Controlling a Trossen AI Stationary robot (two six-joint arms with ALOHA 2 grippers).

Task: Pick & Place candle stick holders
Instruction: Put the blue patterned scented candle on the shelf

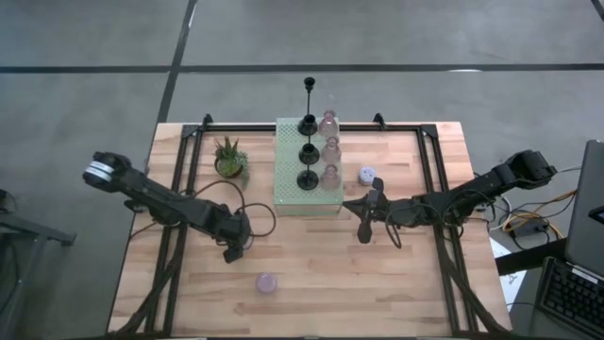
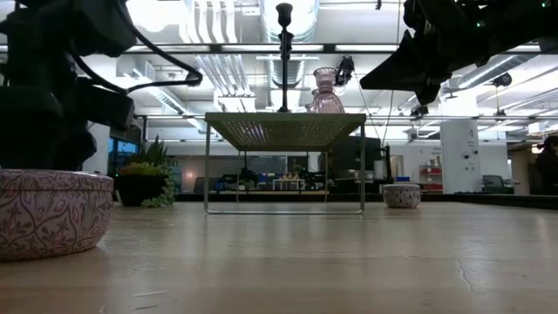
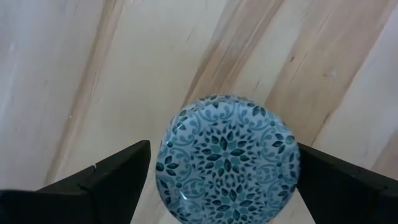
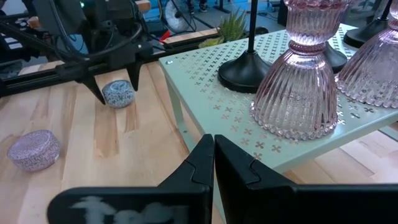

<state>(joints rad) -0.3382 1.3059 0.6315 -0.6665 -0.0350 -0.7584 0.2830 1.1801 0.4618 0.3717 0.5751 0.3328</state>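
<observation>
Three black stemmed holders and three pink glass holders stand in two rows on the pale green perforated board. A blue patterned stubby holder rests on the table, under my left gripper. That gripper is open and points down, with one finger on each side of the holder; the right wrist view shows this too. One lavender holder sits just right of the board. Another lavender holder sits near the front edge. My right gripper is shut and empty, right of the board's near corner.
A small green potted plant stands left of the board. The board stands raised on thin legs. Black frame rails run along the table's left and right sides. Bare wood lies between the two grippers toward the near edge.
</observation>
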